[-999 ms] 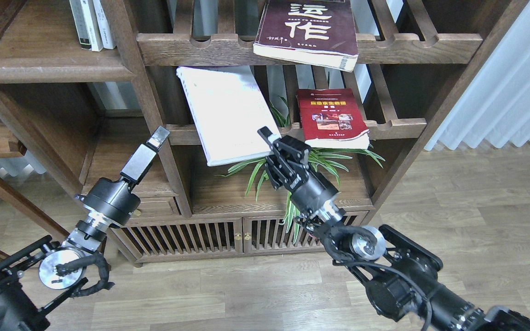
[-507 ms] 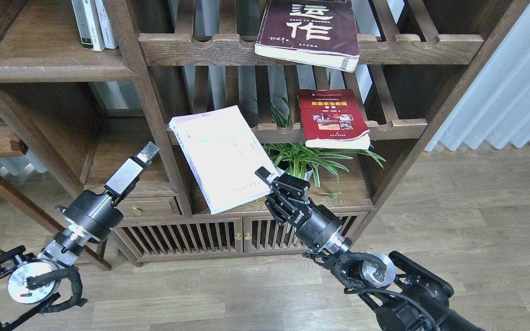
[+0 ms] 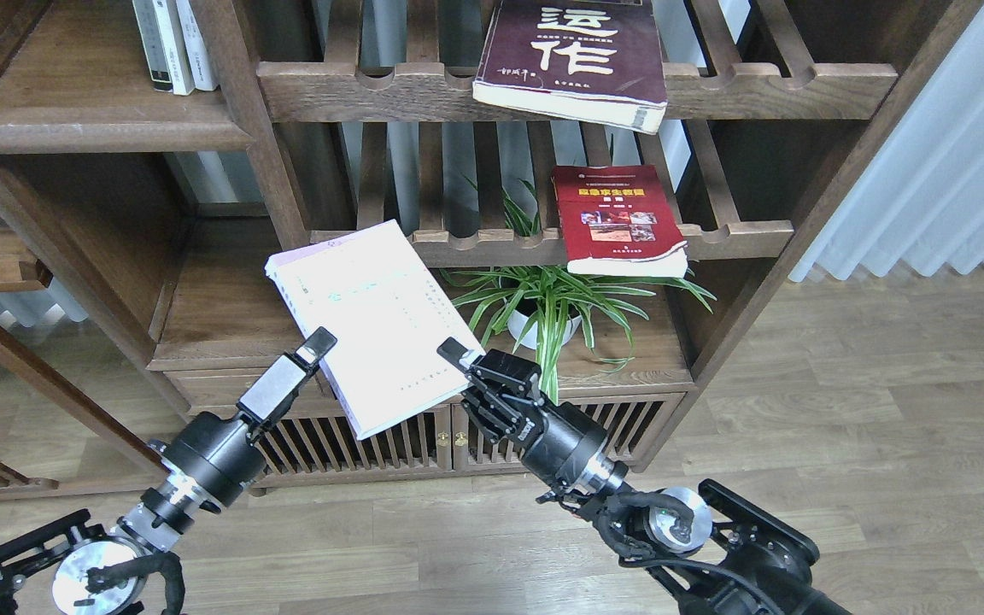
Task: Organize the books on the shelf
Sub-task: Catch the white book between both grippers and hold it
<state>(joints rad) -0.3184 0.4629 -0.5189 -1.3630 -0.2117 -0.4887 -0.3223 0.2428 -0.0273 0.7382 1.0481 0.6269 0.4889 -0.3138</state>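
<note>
My right gripper is shut on the right edge of the white-and-lavender book and holds it tilted in the air, in front of the cabinet's lower part. My left gripper sits right at the book's lower left edge; its fingers cannot be told apart. The red book with photo panels lies on the middle slatted rack. The thick maroon book with cream characters lies on the upper slatted rack, its corner past the rail. The solid dark-brown shelf is at the upper left.
Slim white-spined volumes stand at the right end of the solid shelf. A potted spider plant sits under the middle rack. A lower board lies behind the held book. Slatted cabinet doors are below. A curtain hangs at the right.
My right gripper has pulled the white-and-lavender book off the middle rack, down and to the left. My left gripper dropped, then moved right to the book's lower left edge.
</note>
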